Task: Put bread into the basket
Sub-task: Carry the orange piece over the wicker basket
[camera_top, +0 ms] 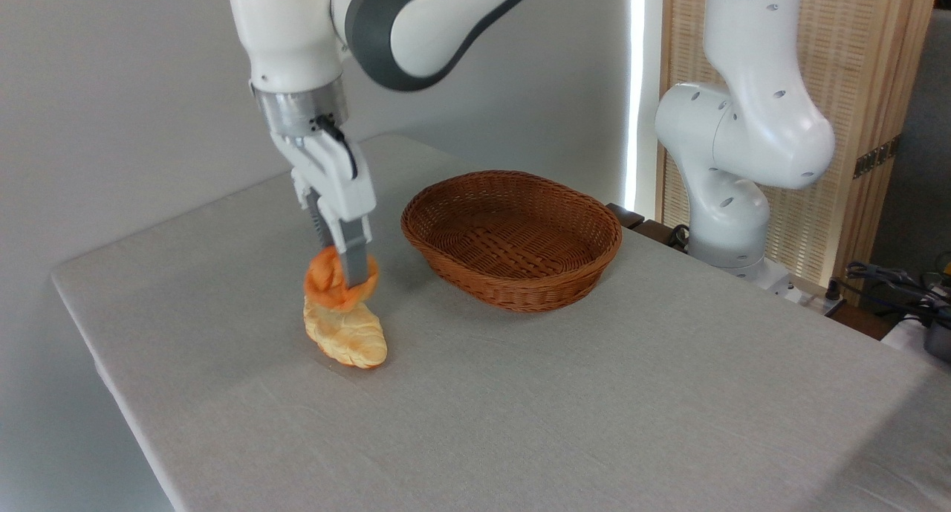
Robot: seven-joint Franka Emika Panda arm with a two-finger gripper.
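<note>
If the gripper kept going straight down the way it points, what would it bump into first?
Probably the pale loaf just below: the gripper points down, shut on the orange bun. Depth is unclear, so it might reach the table instead.

bread (pixel 332 280): orange knobbly bun (blurred), beside pale loaf | basket (pixel 512 237): brown wicker, upright

Plain grey wall (pixel 126 88) behind; table (pixel 594 393) under pale grey cloth; bright vertical light strip (pixel 637 88) right of centre; wooden slatted screen (pixel 869 66) far right; dark cables (pixel 891 282) at right edge.
</note>
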